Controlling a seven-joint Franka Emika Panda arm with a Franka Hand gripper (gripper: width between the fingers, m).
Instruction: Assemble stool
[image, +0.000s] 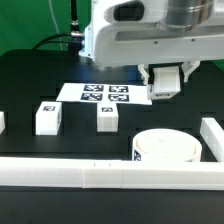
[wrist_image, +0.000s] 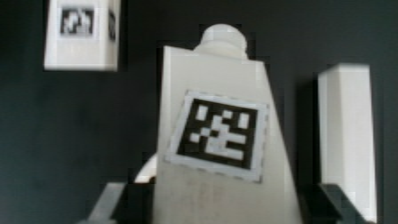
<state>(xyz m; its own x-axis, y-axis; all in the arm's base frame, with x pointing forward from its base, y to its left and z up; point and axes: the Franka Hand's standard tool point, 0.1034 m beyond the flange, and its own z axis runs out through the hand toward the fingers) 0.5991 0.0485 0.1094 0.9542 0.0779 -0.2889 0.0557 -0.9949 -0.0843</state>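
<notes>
Pinching one leg block (wrist_image: 214, 130) across its narrow width, the end effector (image: 165, 92) hangs over the tabletop (image: 30, 80) just beyond the seat disc (image: 165, 150), so the disc lies below and nearer the exterior camera.

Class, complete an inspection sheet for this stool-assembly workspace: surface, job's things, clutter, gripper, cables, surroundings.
Surface: black table, with the marker board lying flat on it.
Job's things: seat disc by the front rail; two loose leg blocks standing apart; held leg block between the fingers.
Clutter: nothing seen.
Gripper: gripper shut on the held leg block, at the marker board's end on the exterior view's right.
Cables: dark cable behind the arm.
Surroundings: white border rails; green backdrop.
</notes>
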